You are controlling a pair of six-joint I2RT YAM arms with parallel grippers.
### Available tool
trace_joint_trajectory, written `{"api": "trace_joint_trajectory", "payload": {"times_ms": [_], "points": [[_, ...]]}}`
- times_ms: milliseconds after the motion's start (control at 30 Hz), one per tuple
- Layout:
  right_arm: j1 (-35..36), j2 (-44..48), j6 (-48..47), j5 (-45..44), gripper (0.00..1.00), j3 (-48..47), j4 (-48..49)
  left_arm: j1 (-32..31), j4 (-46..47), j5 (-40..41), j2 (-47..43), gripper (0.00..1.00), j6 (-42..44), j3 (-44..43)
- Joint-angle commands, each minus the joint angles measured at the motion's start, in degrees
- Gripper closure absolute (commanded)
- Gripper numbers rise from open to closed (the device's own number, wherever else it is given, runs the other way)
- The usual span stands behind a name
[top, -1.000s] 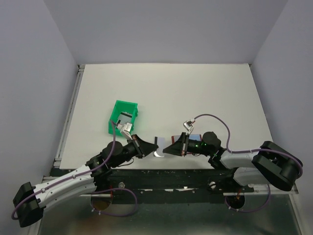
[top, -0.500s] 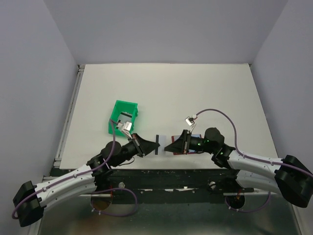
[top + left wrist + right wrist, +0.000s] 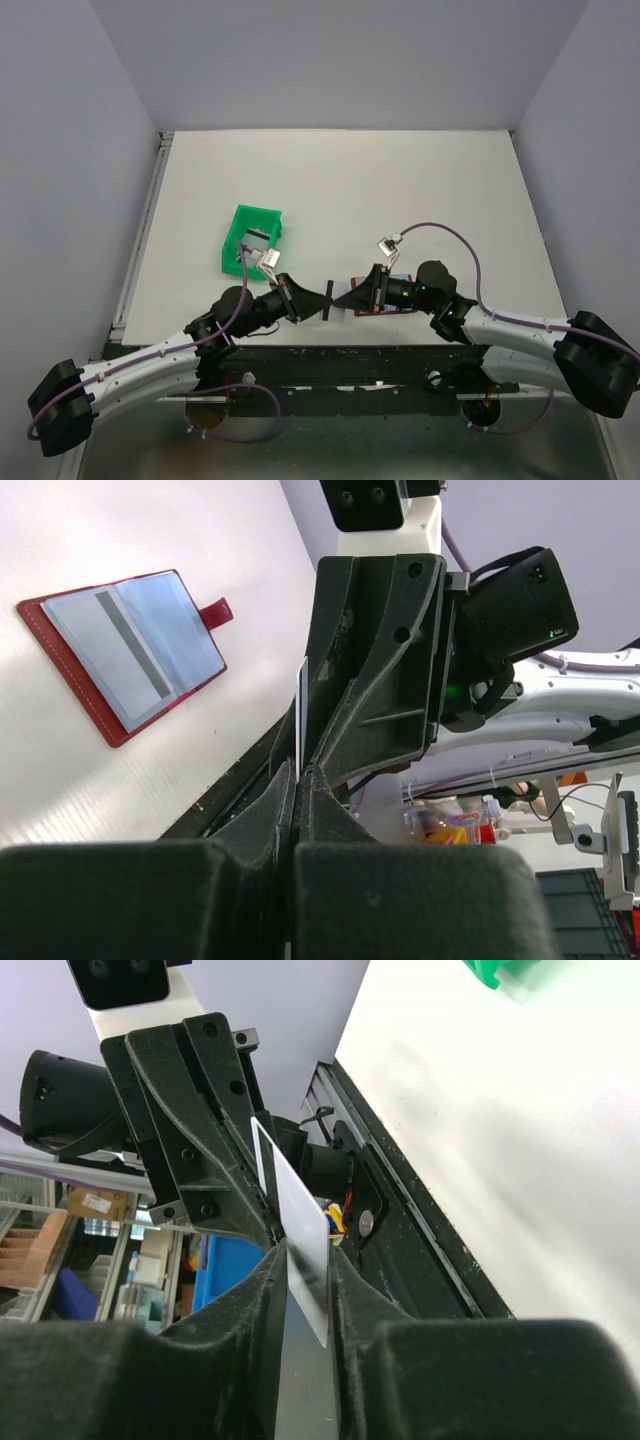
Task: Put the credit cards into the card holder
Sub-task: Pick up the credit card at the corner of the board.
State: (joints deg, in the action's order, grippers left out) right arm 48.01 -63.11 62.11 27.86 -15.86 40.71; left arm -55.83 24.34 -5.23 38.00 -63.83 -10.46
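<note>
No text, brand, number or sign can be read in any view. The card shows a pale face with a black stripe (no print that I can make out), the holder carries no lettering, and a white label on a box beyond the table is too small to read.

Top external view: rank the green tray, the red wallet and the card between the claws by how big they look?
1. green tray
2. card holder, partly covered, so its rank is uncertain
3. credit card, only a small patch showing
</note>
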Motion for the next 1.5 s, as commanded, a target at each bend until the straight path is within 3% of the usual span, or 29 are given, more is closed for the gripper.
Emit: {"api": "trace_joint_trajectory", "payload": {"times_ms": [0, 100, 200, 500, 600, 800, 833, 900, 1000, 1100, 1167, 1267, 1367, 1467], "points": [[-0.02, 0.88, 0.30, -1.67, 0.75, 0.13, 2.89, -0.06, 2.21, -2.41, 0.06, 1.00, 0.82, 0.53], [-0.02, 1.50, -0.05, -1.67, 0.86, -0.49, 1.40, -0.06, 2.21, -1.71, -0.38, 1.00, 0.55, 0.96], [-0.02, 2.03, 0.12, -1.93, 0.88, -0.40, 0.60, -0.06, 2.12, -0.57, -1.17, 1.00, 0.11, 1.49], [0.07, 2.03, 0.38, -2.55, 0.71, -0.58, 0.16, -0.06, 2.47, 2.68, -2.93, 1.00, -1.03, 2.55], [-0.02, 1.33, 0.56, -2.11, 0.71, -0.75, 0.77, -0.06, 2.29, 3.30, -3.19, 1.00, -1.12, 2.64], [-0.02, 0.97, 0.65, -2.28, 0.96, -1.02, 1.31, -0.06, 2.12, 3.65, -3.11, 1.00, -1.21, 2.81], [0.07, 1.06, 0.65, -2.37, 1.00, -1.19, 0.69, -0.06, 2.03, 3.65, -3.11, 0.98, -1.21, 2.81], [-0.02, 1.58, 0.03, -2.63, 1.00, -1.81, -1.93, 0.02, 1.59, 3.74, -2.93, 0.86, -1.03, 2.64], [-0.11, 5.00, -2.24, -6.30, 1.00, -4.61, -13.67, 0.02, -3.31, 4.79, -2.75, 0.60, -0.15, 0.97], [-0.11, 13.25, -6.02, -19.54, 1.00, -9.87, -42.90, -0.06, -9.46, 7.77, -3.10, 0.46, 1.08, -0.87], [-0.46, 17.13, -7.96, -32.18, 1.00, -13.39, -59.27, -0.06, -12.02, 9.62, -3.11, 0.42, 1.78, -1.67], [-1.86, 19.42, -9.63, -43.47, 1.00, -19.45, -78.27, 0.02, -15.45, 11.73, -1.36, 0.39, 3.10, -3.33], [-2.83, 19.43, -10.60, -50.34, 1.00, -23.94, -90.51, 0.20, -18.27, 12.18, 3.73, 0.39, 5.03, -6.58], [-3.53, 18.55, -11.83, -52.90, 1.00, -26.41, -95.89, 0.55, -19.94, 12.27, 10.58, 0.39, 6.00, -10.10]]}}
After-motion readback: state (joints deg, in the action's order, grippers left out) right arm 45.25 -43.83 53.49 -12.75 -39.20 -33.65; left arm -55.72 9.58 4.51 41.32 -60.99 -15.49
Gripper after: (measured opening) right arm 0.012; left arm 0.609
